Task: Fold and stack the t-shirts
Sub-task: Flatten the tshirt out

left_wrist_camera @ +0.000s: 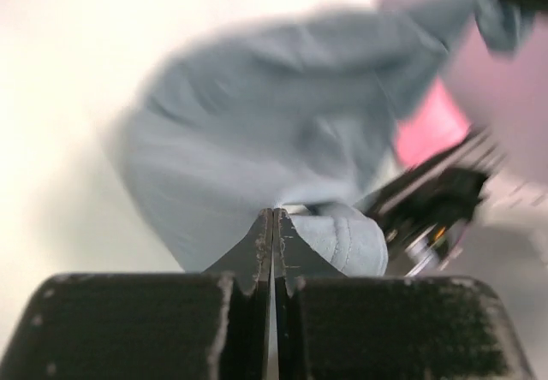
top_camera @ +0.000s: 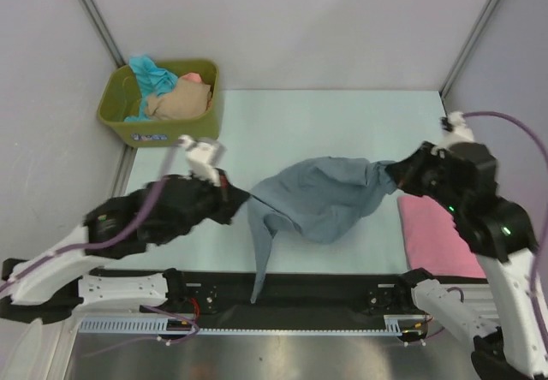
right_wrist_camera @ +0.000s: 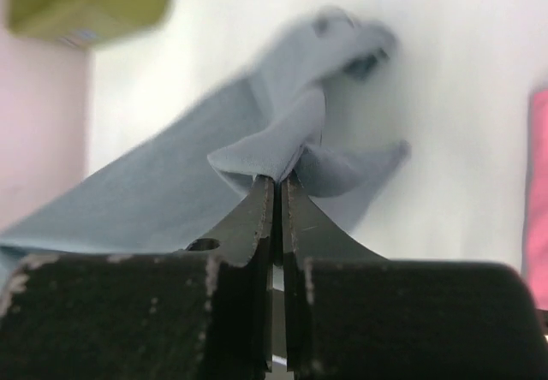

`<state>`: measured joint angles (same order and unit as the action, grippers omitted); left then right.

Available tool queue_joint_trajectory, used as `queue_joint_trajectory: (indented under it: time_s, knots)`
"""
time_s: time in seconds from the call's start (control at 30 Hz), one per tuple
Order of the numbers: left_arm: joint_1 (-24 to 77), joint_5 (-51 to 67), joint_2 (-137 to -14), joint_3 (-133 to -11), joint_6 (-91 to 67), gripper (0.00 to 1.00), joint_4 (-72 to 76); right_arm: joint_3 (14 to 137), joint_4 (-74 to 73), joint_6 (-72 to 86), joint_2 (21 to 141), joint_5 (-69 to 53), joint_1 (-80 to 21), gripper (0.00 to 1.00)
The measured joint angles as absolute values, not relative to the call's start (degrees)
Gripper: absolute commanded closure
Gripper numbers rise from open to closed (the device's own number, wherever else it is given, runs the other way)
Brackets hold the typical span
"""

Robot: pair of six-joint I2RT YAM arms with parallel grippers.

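Observation:
A slate grey-blue t-shirt hangs stretched between my two grippers above the middle of the table, with one part trailing down over the near edge. My left gripper is shut on its left end; in the left wrist view the cloth spreads out from the closed tips. My right gripper is shut on its right end, and the cloth bunches at the closed tips. A folded pink t-shirt lies flat at the right, below my right arm.
An olive-green tub stands at the back left and holds teal, beige and salmon cloth. It also shows in the right wrist view. Grey walls close the back and sides. A black rail runs along the near edge.

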<state>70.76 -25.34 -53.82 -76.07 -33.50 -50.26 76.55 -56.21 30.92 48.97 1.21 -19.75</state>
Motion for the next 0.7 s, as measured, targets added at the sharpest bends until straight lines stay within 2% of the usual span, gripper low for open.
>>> queue_joint_trajectory:
  time_s: [0.13, 0.23, 0.3, 0.5, 0.7]
  knots:
    - [70.8, -31.7, -45.5, -81.8, -32.4, 1.0, -53.2, 84.4, -60.4, 31.8, 41.7, 3.9, -19.7, 1.0]
    - [70.3, -37.4, -45.9, -85.7, -30.3, 1.0, -55.5, 87.3, -60.9, 32.2, 41.1, 4.8, -19.7, 1.0]
    - [66.4, -39.7, -48.7, -87.4, -28.7, 1.0, -57.3, 87.0, -59.8, 32.3, 42.8, 4.8, -19.7, 1.0]
    - [38.7, -34.2, -61.1, -81.8, -25.1, 1.0, -55.9, 85.4, -48.4, 32.3, 58.1, 3.9, -19.4, 1.0]
    - [29.0, -32.9, -72.5, -79.5, -20.0, 1.0, -51.2, 87.5, -32.3, 33.2, 80.8, -0.1, -13.6, 1.0]
